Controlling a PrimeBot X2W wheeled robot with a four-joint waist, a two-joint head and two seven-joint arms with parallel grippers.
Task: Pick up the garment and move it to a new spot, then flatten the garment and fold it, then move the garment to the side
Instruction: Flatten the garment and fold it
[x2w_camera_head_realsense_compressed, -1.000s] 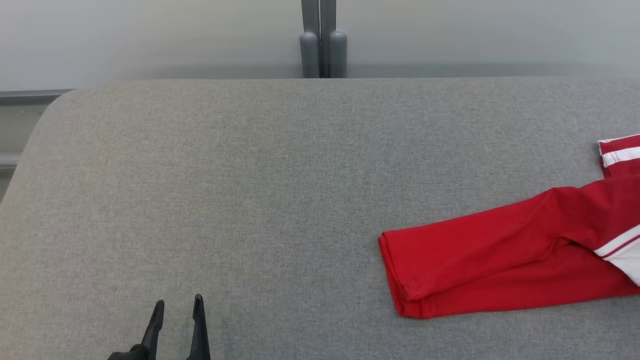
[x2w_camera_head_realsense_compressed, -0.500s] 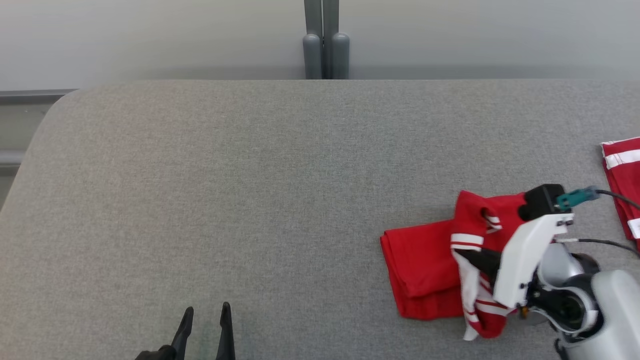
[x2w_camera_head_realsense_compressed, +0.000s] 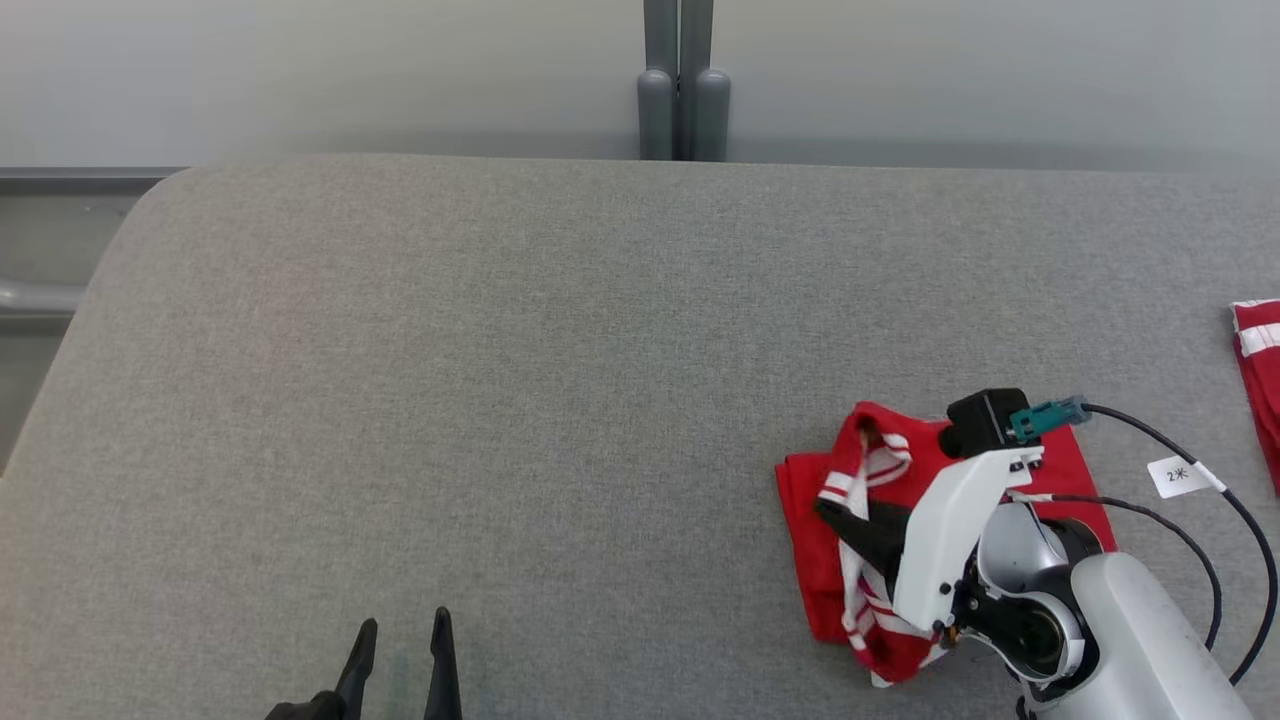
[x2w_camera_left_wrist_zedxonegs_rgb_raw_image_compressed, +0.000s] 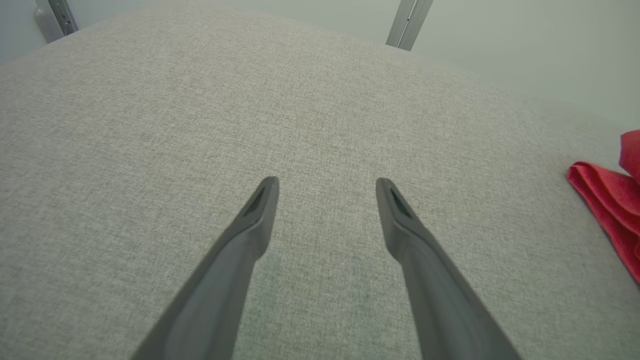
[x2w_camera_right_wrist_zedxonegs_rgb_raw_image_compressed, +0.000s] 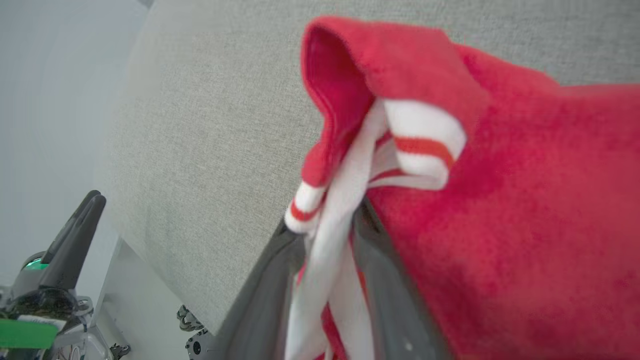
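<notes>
The garment (x2w_camera_head_realsense_compressed: 808, 560) is red with white stripes and lies bunched on the grey table (x2w_camera_head_realsense_compressed: 500, 400) at the right. My right gripper (x2w_camera_head_realsense_compressed: 835, 515) reaches in from the lower right. Its fingers are half open around the garment's striped white and red edge (x2w_camera_right_wrist_zedxonegs_rgb_raw_image_compressed: 425, 135), which is folded back over the red cloth (x2w_camera_right_wrist_zedxonegs_rgb_raw_image_compressed: 525, 200) and fills the gap between them. My left gripper (x2w_camera_head_realsense_compressed: 403, 620) stands open and empty just above the bare cloth surface (x2w_camera_left_wrist_zedxonegs_rgb_raw_image_compressed: 325, 185) near the front edge, well left of the garment (x2w_camera_left_wrist_zedxonegs_rgb_raw_image_compressed: 605, 205). It also appears low at the left in the right wrist view (x2w_camera_right_wrist_zedxonegs_rgb_raw_image_compressed: 92, 197).
Another red and white striped piece of cloth (x2w_camera_head_realsense_compressed: 1260, 370) lies at the right edge. A grey post (x2w_camera_head_realsense_compressed: 683, 100) stands behind the table. A black cable with a white tag (x2w_camera_head_realsense_compressed: 1178, 475) loops off my right wrist. The table's rounded corner (x2w_camera_head_realsense_compressed: 150, 200) is far left.
My right arm came into view from the right, carrying the garment's striped end leftward over the flat red part. The head camera shifted slightly. The left gripper stayed open.
</notes>
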